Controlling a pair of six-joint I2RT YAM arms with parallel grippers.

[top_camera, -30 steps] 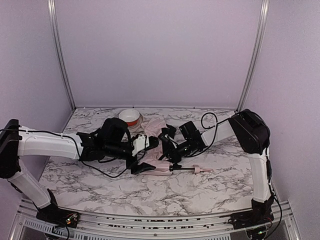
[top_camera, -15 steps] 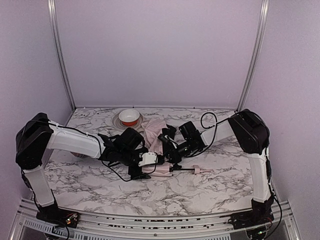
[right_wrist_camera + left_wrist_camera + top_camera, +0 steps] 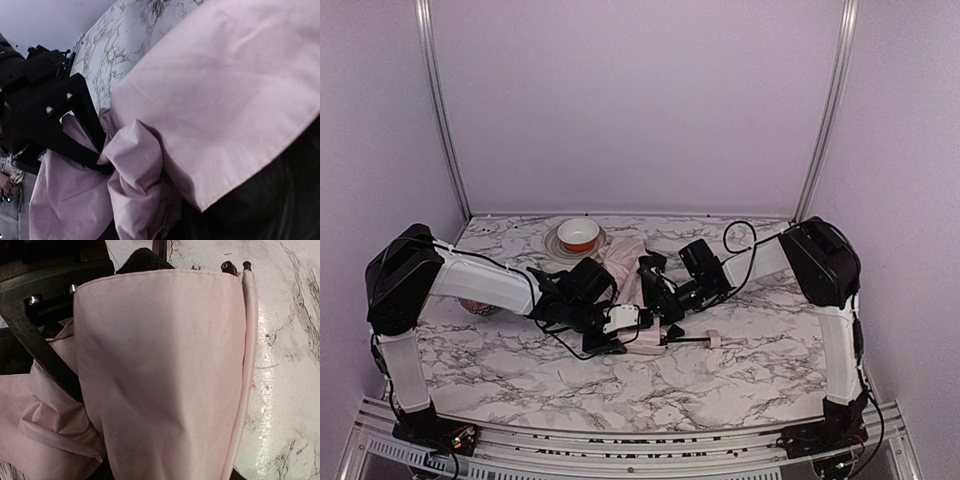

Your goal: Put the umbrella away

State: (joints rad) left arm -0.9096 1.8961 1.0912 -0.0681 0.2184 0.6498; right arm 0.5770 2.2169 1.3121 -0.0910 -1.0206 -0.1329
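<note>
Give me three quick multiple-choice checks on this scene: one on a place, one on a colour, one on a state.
1. Where is the bowl relative to the umbrella?
A) nearer the arm bases
B) farther back, toward the rear wall
C) right of its handle

2. What colour is the umbrella's outer fabric?
A) pale pink
B) blue
C) yellow

3. How is the umbrella?
A) standing open and upright
B) hanging on the wall
C) lying on the table, fabric bunched

Key:
1 B, the top view shows the bowl behind the fabric.
2 A, both wrist views fill with pale pink.
3 C, its handle knob rests on the marble.
</note>
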